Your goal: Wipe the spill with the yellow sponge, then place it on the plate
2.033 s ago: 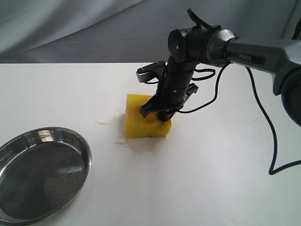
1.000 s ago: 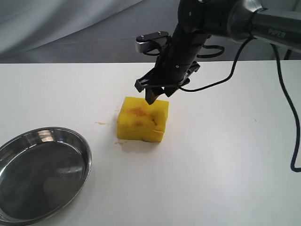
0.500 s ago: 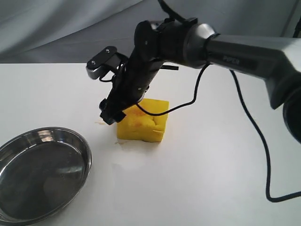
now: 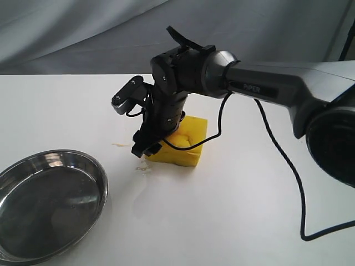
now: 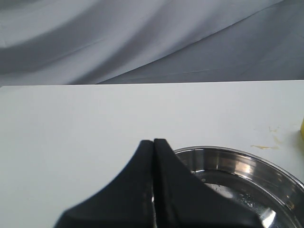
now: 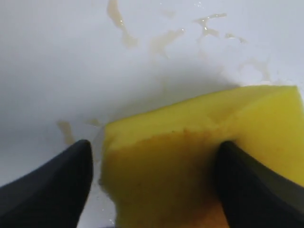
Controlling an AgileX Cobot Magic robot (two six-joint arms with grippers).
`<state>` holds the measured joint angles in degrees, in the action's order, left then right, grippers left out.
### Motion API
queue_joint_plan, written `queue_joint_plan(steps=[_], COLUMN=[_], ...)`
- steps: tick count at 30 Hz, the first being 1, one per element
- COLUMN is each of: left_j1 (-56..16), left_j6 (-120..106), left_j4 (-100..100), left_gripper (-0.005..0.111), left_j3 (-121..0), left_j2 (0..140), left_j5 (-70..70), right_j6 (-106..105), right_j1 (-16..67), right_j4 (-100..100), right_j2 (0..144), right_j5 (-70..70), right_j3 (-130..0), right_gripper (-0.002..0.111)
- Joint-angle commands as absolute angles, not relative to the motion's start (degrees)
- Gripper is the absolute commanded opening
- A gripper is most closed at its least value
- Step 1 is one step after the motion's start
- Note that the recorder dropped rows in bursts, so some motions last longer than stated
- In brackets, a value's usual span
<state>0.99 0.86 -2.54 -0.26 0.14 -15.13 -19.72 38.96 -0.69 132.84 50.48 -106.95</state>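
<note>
The yellow sponge [image 4: 191, 139] lies on the white table, its top stained orange-brown [image 6: 190, 175]. My right gripper [image 4: 147, 146] is low at the sponge's left end, and its jaws are open. In the right wrist view one finger [image 6: 57, 180] stands off the sponge with a gap, and the other finger [image 6: 251, 185] lies over the stained top. The spill shows only as thin tan smears [image 4: 119, 145] beside the sponge and in the right wrist view [image 6: 118, 21]. The steel plate [image 4: 99, 176] sits at the front left. My left gripper [image 5: 154, 141] is shut and empty, well above the table.
A grey cloth backdrop [image 4: 83, 33] hangs behind the table's far edge. The right arm's black cable [image 4: 288, 172] trails over the table's right side. A few wet streaks [image 4: 143, 168] lie in front of the sponge.
My right gripper has swung from above the sponge's top to its left end. The sponge has shifted slightly to the right.
</note>
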Motion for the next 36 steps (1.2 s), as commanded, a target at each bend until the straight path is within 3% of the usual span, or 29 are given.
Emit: queue_joint_plan(steps=[1,7,12,19,28,36], left_j1=[0.65,0.65,0.65,0.65,0.35,0.35], left_j6=[1.13,1.13,1.13,1.13,1.13,1.13], left_j4=[-2.78,-2.78,-2.78,-2.78,-2.78,-2.78], left_gripper=[0.000,0.000,0.000,0.000,0.000,0.000], left_j3=[0.00,0.00,0.00,0.00,0.00,0.00], left_j2=[0.00,0.00,0.00,0.00,0.00,0.00], left_j5=[-15.22,-15.22,-15.22,-15.22,-15.22,-15.22], right_j6=[-19.19,-24.38,-32.50,-51.71,-52.25,-51.99], right_j1=[38.85,38.85,38.85,38.85,38.85,38.75], right_j4=[-0.47,-0.47,1.07,27.50,27.51,22.93], right_j2=[133.62,133.41,131.32,128.36,136.26,141.73], right_j5=[53.38,55.59,56.02,50.11,33.05,26.90], right_j3=[-106.65,-106.78,-106.78,-106.78,-106.78,-106.78], right_gripper=[0.032,0.000,0.000,0.000,0.000,0.000])
